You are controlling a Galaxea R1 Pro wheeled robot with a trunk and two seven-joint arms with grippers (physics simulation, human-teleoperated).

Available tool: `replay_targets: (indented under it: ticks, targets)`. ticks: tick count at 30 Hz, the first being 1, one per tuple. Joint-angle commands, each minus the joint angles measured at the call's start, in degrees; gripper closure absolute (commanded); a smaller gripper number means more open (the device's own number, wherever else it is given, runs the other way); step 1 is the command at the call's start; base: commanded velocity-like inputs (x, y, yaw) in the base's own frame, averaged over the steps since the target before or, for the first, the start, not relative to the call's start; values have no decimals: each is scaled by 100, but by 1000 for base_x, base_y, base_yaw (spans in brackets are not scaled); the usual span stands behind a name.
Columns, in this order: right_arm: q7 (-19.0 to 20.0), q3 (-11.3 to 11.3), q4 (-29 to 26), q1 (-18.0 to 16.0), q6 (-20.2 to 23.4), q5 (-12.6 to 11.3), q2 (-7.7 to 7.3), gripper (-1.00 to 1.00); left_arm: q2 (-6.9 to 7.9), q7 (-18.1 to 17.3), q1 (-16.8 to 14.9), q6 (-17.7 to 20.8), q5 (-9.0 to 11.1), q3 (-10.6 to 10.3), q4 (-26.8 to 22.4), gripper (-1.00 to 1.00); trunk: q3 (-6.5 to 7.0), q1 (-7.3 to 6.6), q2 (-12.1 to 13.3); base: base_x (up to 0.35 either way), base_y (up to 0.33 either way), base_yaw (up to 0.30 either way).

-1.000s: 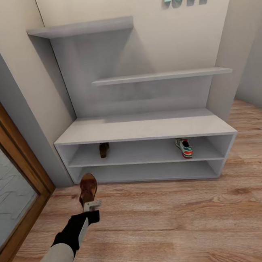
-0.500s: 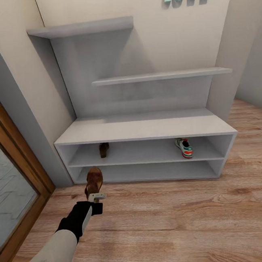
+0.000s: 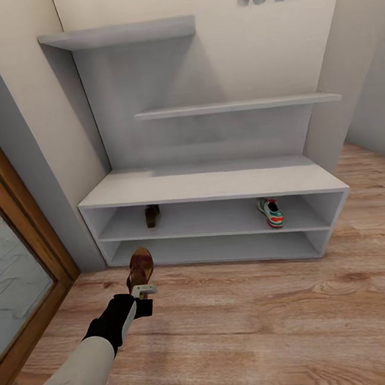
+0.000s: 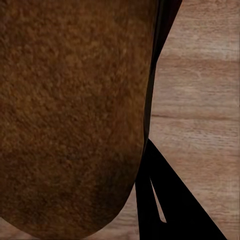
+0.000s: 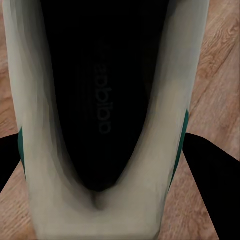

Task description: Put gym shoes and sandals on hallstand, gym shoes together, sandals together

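Before the hallstand (image 3: pixel 209 184), slim brown sandal (image 3: pixel 140 265) gripped by left end effector (image 3: pixel 143 291)

The left arm (image 3: pixel 86 363) reaches up from the frame's lower left, its fingers (image 3: pixel 143 291) clamped on a sandal (image 3: pixel 140 267).
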Motion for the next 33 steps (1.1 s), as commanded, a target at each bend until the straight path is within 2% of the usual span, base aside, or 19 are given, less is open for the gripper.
replay_targets:
  ticks: [1,13,23,33]
  targets:
    - [45,-25,2,-6,-3,-57,0,100,-8,-59,-18,31,-79,49,-15,100,-26,21,-44,0,0,0]
    - [44,-35,2,-6,-3,-58,-9,100,-18,-64,-103,37,-79,45,-13,100,-331,285,-525,0,0,0]
    - [44,-34,2,-6,-3,-58,-9,100,28,-60,-113,42,-79,-32,-14,100,-645,311,-538,0,0,0]
    - [44,-27,-33,-6,-3,-50,-7,100,58,-56,-115,37,-87,-67,-21,100,-699,311,-538,0,0,0]
